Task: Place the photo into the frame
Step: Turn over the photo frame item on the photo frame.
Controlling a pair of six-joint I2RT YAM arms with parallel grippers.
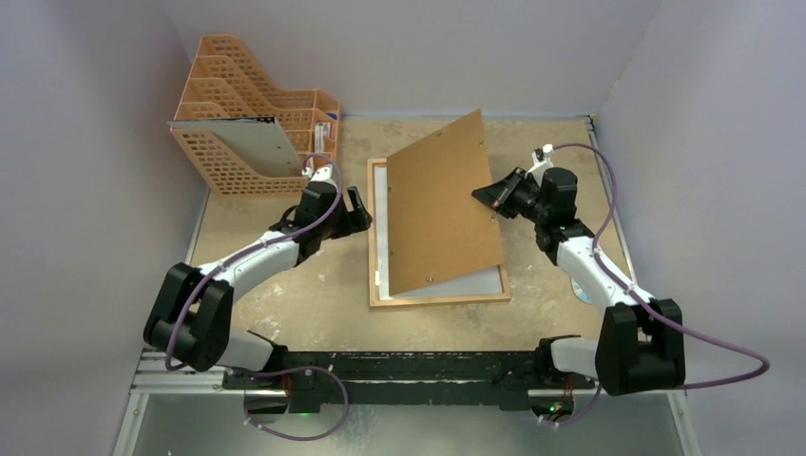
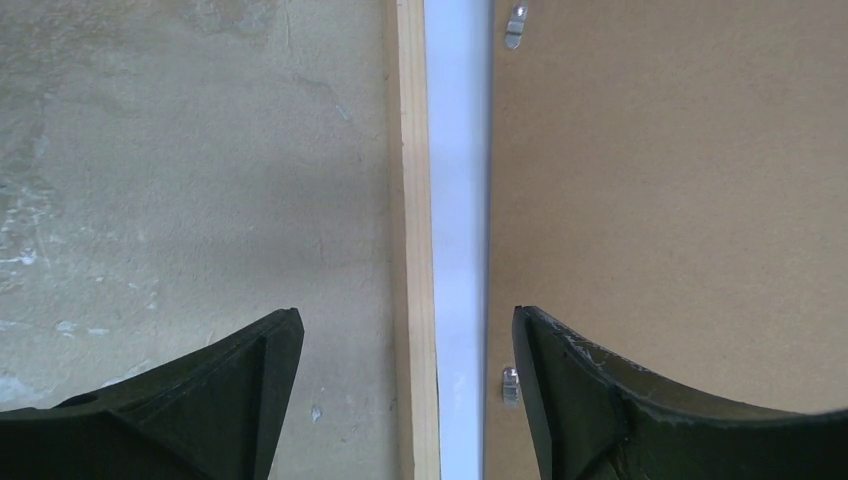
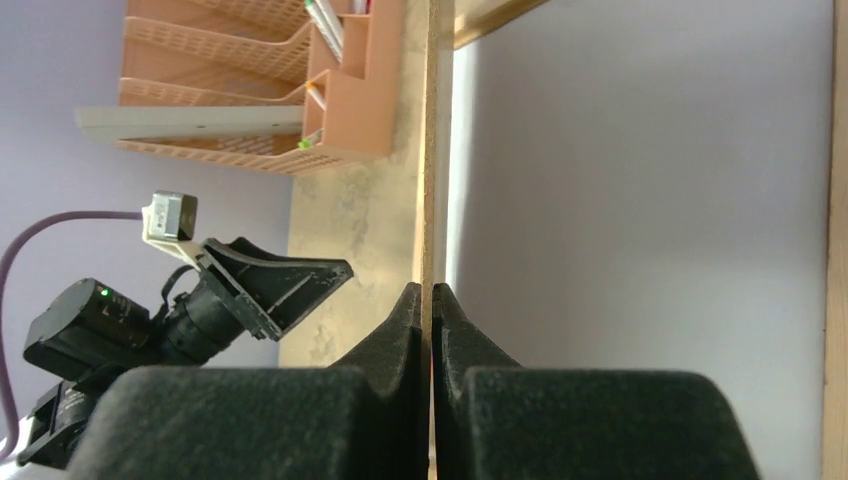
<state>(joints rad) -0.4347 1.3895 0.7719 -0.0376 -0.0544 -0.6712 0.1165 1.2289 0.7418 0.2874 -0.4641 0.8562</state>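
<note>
The light-wood frame (image 1: 437,300) lies flat at the table's middle, its pale pane (image 1: 475,282) showing at the near edge. The brown hardboard backing panel (image 1: 442,204) slants over it, its right side raised. My right gripper (image 1: 489,197) is shut on the panel's right edge; the right wrist view shows the thin board (image 3: 431,150) pinched between the pads (image 3: 431,295), with the pane (image 3: 650,200) beyond. My left gripper (image 1: 356,211) is open and empty over the frame's left rail (image 2: 415,250), beside the pane strip (image 2: 458,200) and the panel (image 2: 680,180). The photo is not in view.
An orange plastic file rack (image 1: 257,114) stands at the back left with a pale grey sheet (image 1: 252,142) leaning out of it. It also shows in the right wrist view (image 3: 260,80). Small metal clips (image 2: 515,25) sit on the panel's edge. Grey walls close in on both sides.
</note>
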